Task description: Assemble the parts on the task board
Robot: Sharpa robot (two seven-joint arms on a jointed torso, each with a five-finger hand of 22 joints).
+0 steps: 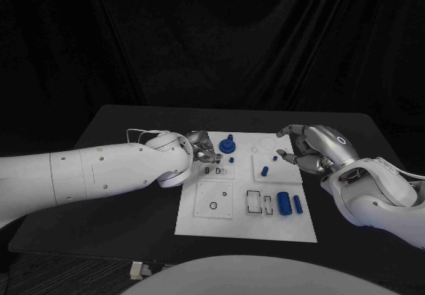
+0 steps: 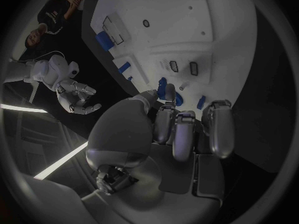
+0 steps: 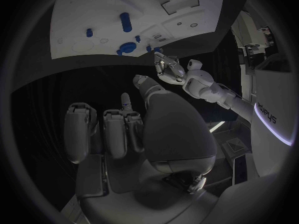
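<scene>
The white task board (image 1: 248,215) lies in the middle of the black table. A blue round part with an upright peg (image 1: 228,145) stands at the board's far edge. My left hand (image 1: 202,147) is right beside it with curled fingers. In the left wrist view its thumb (image 2: 149,98) reaches a small blue peg, and I cannot tell whether it grips it. My right hand (image 1: 306,150) hovers over the board's far right corner, fingers apart and holding nothing. A blue cylinder (image 1: 284,203) and a thinner blue bar (image 1: 298,204) lie on the board's near right.
Small blue pegs (image 1: 232,160) (image 1: 265,170) stand mid-board beside rectangular slots (image 1: 254,201) and a raised square plate (image 1: 214,200). Bare black table (image 1: 124,233) surrounds the board. The right wrist view shows my left hand (image 3: 167,67) past the board (image 3: 93,15).
</scene>
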